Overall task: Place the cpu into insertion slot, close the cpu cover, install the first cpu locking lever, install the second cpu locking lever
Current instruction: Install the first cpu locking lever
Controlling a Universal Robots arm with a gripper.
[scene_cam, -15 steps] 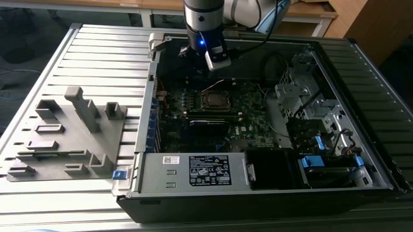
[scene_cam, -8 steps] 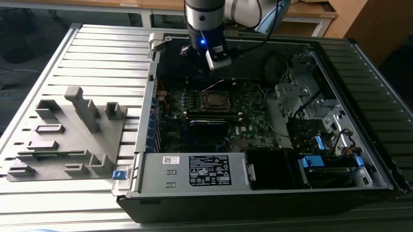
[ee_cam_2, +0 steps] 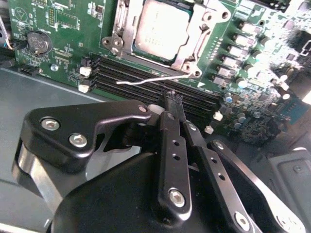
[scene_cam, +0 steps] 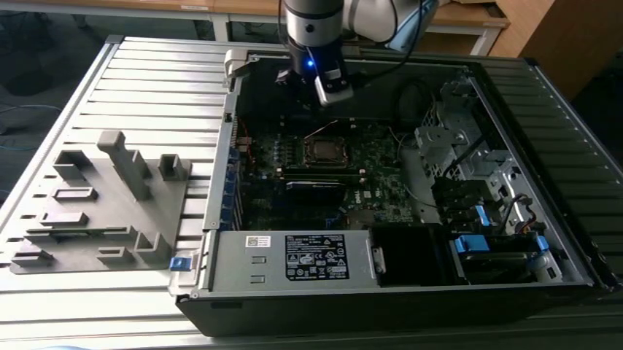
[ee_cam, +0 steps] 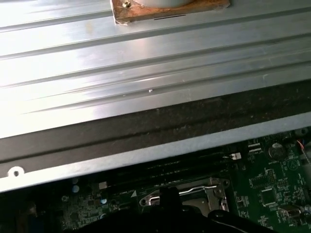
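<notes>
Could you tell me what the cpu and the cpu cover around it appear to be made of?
The cpu top looks like dull grey metal: matte, with only soft reflections. The cpu cover looks like brighter bare metal, perhaps steel, judging by its shiny glints; the alloy cannot be told.
</notes>
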